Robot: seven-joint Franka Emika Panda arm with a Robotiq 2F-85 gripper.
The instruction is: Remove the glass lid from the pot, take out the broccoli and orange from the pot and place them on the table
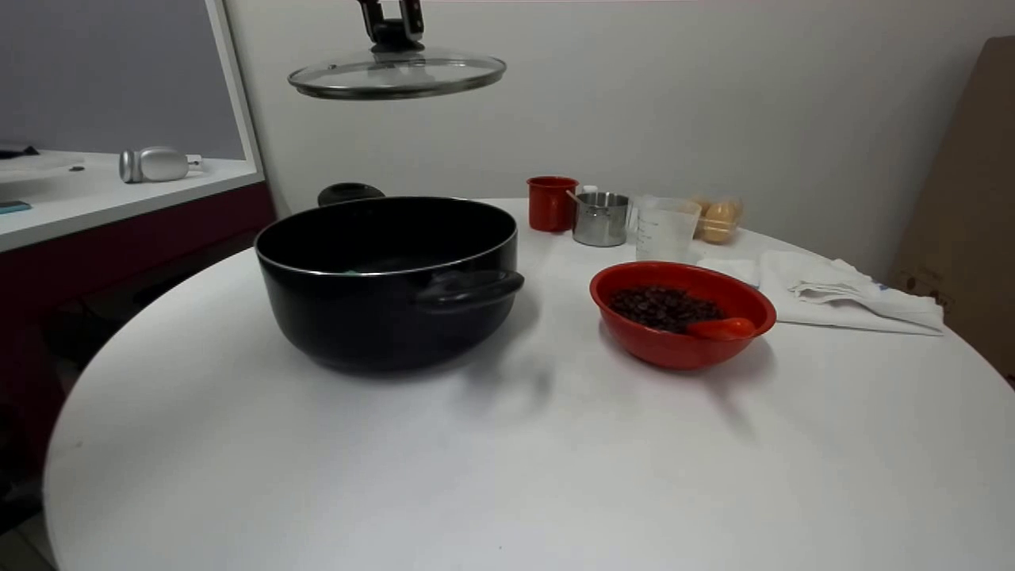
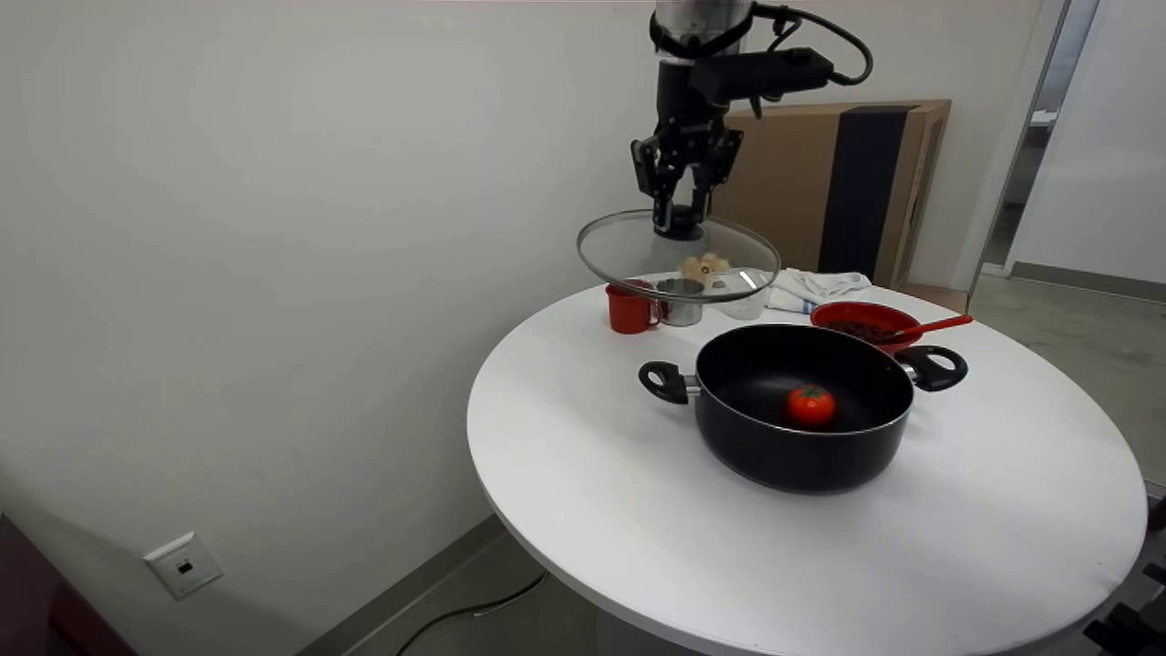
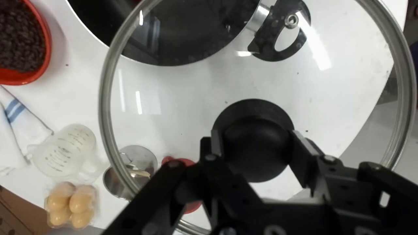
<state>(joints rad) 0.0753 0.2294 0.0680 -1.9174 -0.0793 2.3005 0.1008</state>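
- Currently, end effector (image 2: 681, 214) clamped on black knob (image 3: 256, 153); domed glass lid (image 1: 396, 78), metal-rimmed, held aloft, clear of pot (image 1: 388, 313).
- Pot: glossy black, wide, round-walled, on smooth white desk (image 1: 476, 476).
- Smooth red tomato (image 2: 810, 408), green-topped, inside pot.

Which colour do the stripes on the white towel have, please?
The stripes are blue; they show best in the wrist view, on the white towel.

Looks like a lab or office, with plain walls (image 2: 319, 228), grey partition (image 1: 111, 75), outlet (image 2: 182, 565), box (image 2: 792, 187) and robot arm (image 2: 700, 18) at a worktop (image 2: 583, 428).
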